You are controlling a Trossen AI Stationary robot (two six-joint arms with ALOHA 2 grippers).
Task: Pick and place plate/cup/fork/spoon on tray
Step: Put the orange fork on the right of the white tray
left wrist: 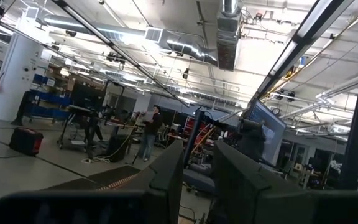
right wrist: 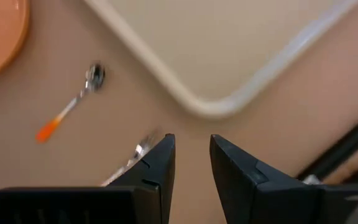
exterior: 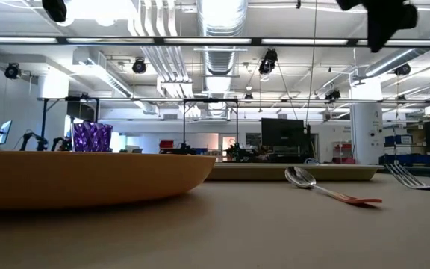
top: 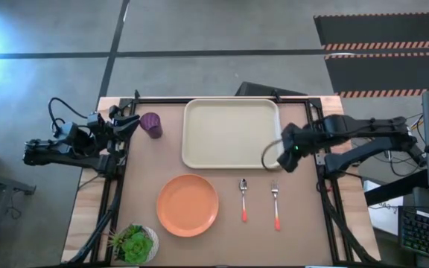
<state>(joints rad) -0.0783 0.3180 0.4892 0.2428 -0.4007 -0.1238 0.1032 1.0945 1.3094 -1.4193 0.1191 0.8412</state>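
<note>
arms: black, jointed | cables: black loops | right end effector (right wrist: 191,168): dark wedge-shaped fingers

Open industrial lab: exposed ceiling ducts (exterior: 215,45), monitors (exterior: 278,133), workbenches.

Brown flat surface (top: 222,238) carries: large cream rectangular plastic tray (top: 232,132) at far middle; small purple plastic cup (top: 152,124) just left of tray; round orange plastic plate (top: 188,205) near front; orange-handled metal spoon (top: 243,197), orange-handled metal fork (top: 275,201) side by side right of plate; white pot with green plant (top: 134,244) at front-left corner.
</note>
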